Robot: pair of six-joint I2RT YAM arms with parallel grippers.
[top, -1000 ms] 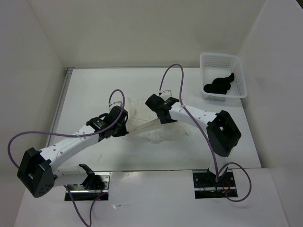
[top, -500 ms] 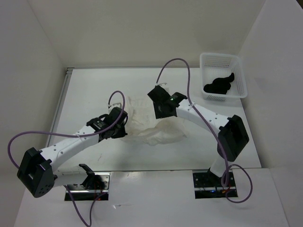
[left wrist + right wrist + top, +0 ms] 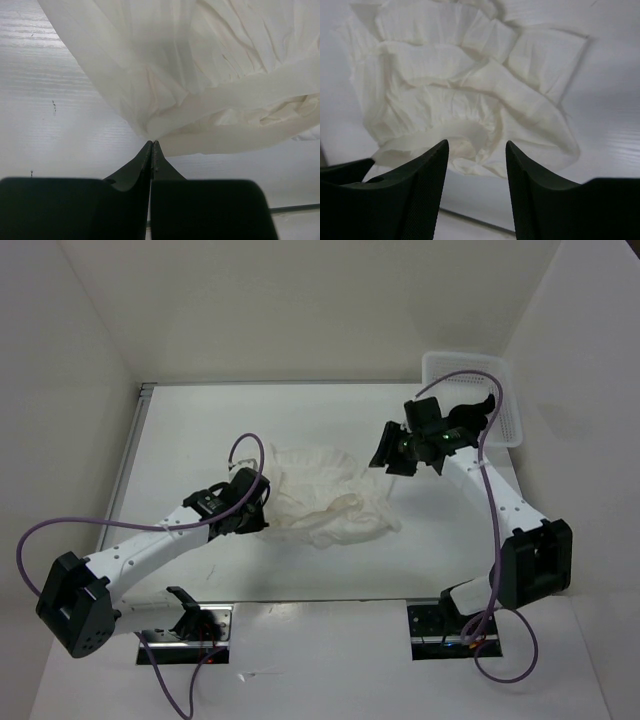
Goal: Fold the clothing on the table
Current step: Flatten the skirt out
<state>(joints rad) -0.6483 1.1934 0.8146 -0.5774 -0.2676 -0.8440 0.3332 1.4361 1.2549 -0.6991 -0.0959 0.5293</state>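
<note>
Nearest the arm bases, the left claw (image 3: 254, 508) sits low over the table (image 3: 190, 430) with its two fingers (image 3: 135, 175) pressed flat together. Their tips pinch the near-left edge of the clothing (image 3: 320, 490). In the left wrist view the thin white fabric (image 3: 200, 75) gathers to a point right at the fingertips and fans out ahead of the claw (image 3: 151, 147), filling the space above and to its right. Bare table (image 3: 50, 100) lies to the claw's left.

Beyond the left claw, the clothing lies in a wrinkled, loosely bunched heap on the table. A crumpled fold trails off on the side away from that claw, toward the right arm.

Farther back, the right claw (image 3: 386, 455) hangs clear of the fabric, just past the far-right edge of the heap, and tilts back toward it. Its fingers (image 3: 420, 190) are spread apart, and no cloth touches them. In the right wrist view the clothing (image 3: 460, 85) lies ahead of and below the claw (image 3: 477, 145), its pleated folds seen through the gap. Bare table (image 3: 615, 100) is off to the right.

Behind the right claw, at the far corner, stands a white mesh basket (image 3: 455, 360), partly hidden by the right arm. A metal strip (image 3: 133, 455) runs along the table edge well out to the left of the left claw.
</note>
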